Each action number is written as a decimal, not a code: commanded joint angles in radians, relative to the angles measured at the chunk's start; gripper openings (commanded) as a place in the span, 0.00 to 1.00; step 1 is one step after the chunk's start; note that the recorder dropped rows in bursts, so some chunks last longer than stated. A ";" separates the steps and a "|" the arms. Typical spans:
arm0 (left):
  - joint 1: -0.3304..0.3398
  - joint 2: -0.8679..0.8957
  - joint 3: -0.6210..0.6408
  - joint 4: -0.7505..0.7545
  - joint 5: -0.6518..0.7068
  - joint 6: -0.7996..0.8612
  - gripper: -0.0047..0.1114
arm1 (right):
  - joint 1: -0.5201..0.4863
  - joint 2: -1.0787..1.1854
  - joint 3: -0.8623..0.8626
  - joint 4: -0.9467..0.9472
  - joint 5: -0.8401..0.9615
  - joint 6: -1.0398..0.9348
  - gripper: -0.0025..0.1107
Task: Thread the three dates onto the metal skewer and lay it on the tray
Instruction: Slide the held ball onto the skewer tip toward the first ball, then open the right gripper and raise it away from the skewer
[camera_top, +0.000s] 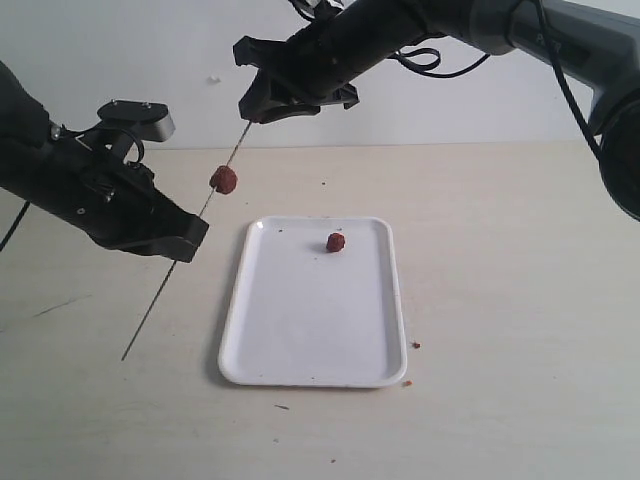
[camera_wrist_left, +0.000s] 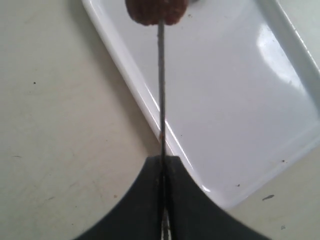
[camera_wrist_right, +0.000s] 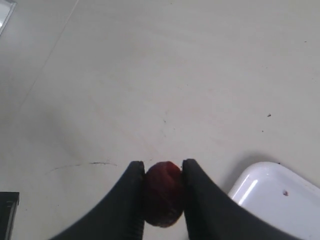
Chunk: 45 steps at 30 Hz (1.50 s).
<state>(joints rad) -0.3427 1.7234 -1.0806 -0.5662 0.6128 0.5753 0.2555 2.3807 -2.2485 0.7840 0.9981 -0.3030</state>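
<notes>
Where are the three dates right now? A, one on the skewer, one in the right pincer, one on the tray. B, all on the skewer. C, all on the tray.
A: the threaded date sits on the skewer, the right pincer clamps a second date, and a third date lies on the tray.

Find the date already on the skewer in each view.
Exterior: skewered date shows up-left of the tray.
Left wrist: skewered date, cut by the frame edge, up the skewer from the left pincer.
Right wrist: absent; the right pincer grips a second date.
Shared landmark: the tray, in all three views.
</notes>
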 joint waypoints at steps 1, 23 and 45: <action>-0.006 -0.001 -0.019 -0.016 -0.041 -0.010 0.04 | 0.000 -0.007 -0.007 0.029 0.051 -0.036 0.23; -0.006 -0.001 -0.058 -0.021 -0.162 -0.007 0.04 | 0.059 -0.007 -0.007 0.040 0.070 -0.095 0.33; -0.006 -0.001 -0.058 -0.014 -0.145 -0.007 0.04 | 0.057 -0.007 -0.007 0.046 -0.029 -0.109 0.54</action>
<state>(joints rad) -0.3485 1.7256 -1.1342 -0.5755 0.4660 0.5732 0.3123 2.3807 -2.2485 0.8187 0.9828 -0.4006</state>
